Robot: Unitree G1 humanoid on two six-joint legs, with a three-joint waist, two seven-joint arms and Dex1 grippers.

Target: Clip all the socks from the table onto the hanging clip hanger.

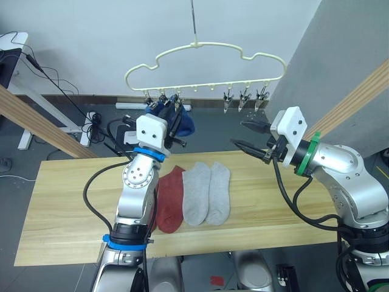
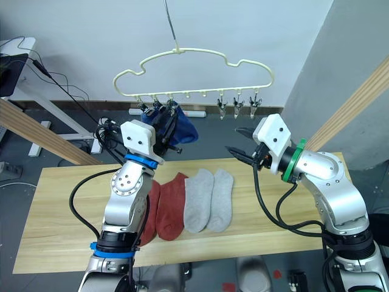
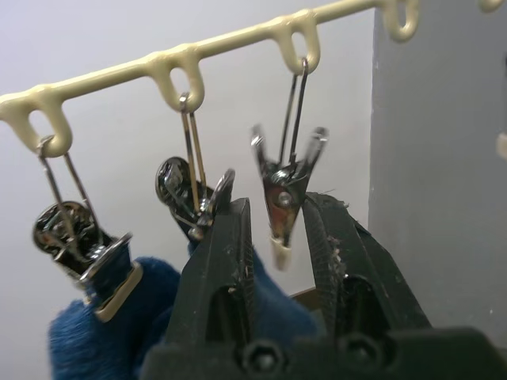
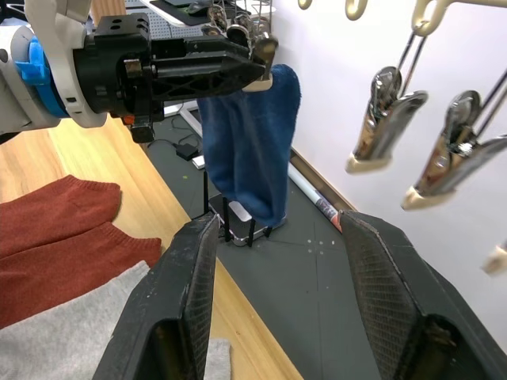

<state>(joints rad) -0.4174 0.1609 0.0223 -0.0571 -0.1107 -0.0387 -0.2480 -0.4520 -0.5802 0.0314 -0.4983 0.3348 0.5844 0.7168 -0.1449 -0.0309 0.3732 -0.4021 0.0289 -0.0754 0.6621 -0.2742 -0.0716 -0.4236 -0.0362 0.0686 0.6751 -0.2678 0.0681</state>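
Under the hanger (image 1: 206, 61) the left fingers (image 3: 230, 261) straddle the third clip (image 3: 283, 194), loosely, beside hanging blue socks (image 4: 249, 150); squeeze it squarely before feeding; right gripper (image 1: 252, 139) waits open, four socks (image 1: 194, 196) on the bench (image 1: 67, 207).

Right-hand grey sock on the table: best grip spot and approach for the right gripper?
Take the grey sock at its cuff end, nearest the hanger, coming from above. It lies flat, with its right edge free and that end closest to the open right gripper.
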